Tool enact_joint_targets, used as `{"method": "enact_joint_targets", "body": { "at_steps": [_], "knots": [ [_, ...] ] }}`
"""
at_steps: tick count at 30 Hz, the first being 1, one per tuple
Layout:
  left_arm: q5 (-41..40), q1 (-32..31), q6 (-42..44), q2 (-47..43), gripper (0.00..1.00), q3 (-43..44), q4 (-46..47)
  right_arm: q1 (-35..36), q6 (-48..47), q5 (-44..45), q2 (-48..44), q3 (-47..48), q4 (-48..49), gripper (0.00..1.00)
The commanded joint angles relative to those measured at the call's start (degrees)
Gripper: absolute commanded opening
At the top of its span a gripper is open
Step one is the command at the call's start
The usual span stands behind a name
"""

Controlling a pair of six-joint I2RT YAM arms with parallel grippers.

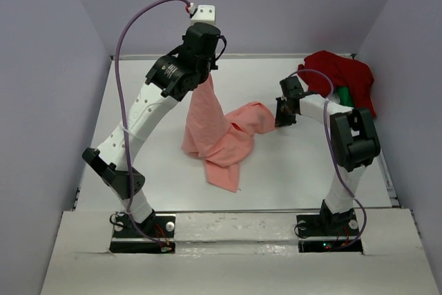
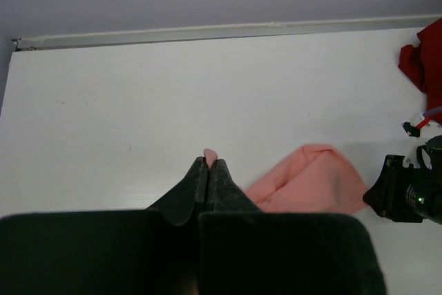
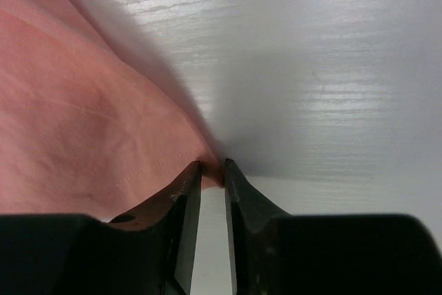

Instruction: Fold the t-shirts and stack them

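Note:
A salmon-pink t-shirt (image 1: 221,136) hangs from my left gripper (image 1: 206,75), which is shut on a pinch of it high above the table; the rest trails down onto the table. In the left wrist view the jaws (image 2: 210,160) are pressed together with a nub of pink cloth at their tips. My right gripper (image 1: 280,121) sits low at the shirt's right edge. Its jaws (image 3: 212,167) stand a narrow gap apart, with the shirt's hem (image 3: 76,115) between the tips. A dark red t-shirt (image 1: 342,74) lies crumpled at the back right over a bit of green cloth (image 1: 343,94).
The white table (image 1: 166,191) is walled by lavender-grey panels at the back and both sides. The red pile (image 2: 425,56) lies close behind the right arm's wrist (image 2: 400,195). A purple cable loops over each arm.

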Motion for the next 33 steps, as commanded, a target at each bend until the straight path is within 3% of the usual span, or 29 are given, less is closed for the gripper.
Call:
{"method": "enact_joint_targets", "body": {
  "at_steps": [1, 4, 8, 13, 18, 22, 26, 33],
  "knots": [
    [-0.5, 0.3, 0.4, -3.0, 0.00, -1.0, 2.7, 0.1, 0.8, -1.2, 2.2, 0.0, 2.6, 0.15],
    [-0.4, 0.4, 0.4, -2.8, 0.00, -1.5, 2.9, 0.1, 0.9, -1.2, 1.3, -0.1, 2.6, 0.00],
    [-0.2, 0.6, 0.4, -2.8, 0.00, -2.4, 3.6, 0.1, 0.3, 0.1, -0.1, 0.6, 2.0, 0.00],
    [-0.9, 0.6, -0.2, -3.3, 0.00, -5.4, 5.2, 0.1, -2.7, 8.0, -5.2, 6.9, -2.3, 0.00],
    [-5.0, 0.6, -1.3, -6.1, 0.00, -7.5, 5.3, 0.1, -6.0, 11.8, -11.0, 25.6, -14.9, 0.00],
    [-6.7, 0.6, -2.3, -10.4, 0.00, -8.9, 6.5, 0.1, -8.2, 14.9, -11.7, 47.9, -23.2, 0.00],
    [-7.3, 0.6, -2.8, -16.0, 0.00, -14.3, 9.8, 0.1, -9.3, 14.3, -10.4, 60.9, -29.9, 0.00],
    [-3.2, 0.0, -1.4, -26.9, 0.00, -23.2, 18.8, 0.1, -11.0, 17.0, -16.4, 63.1, -30.1, 0.00]
  ]
}}
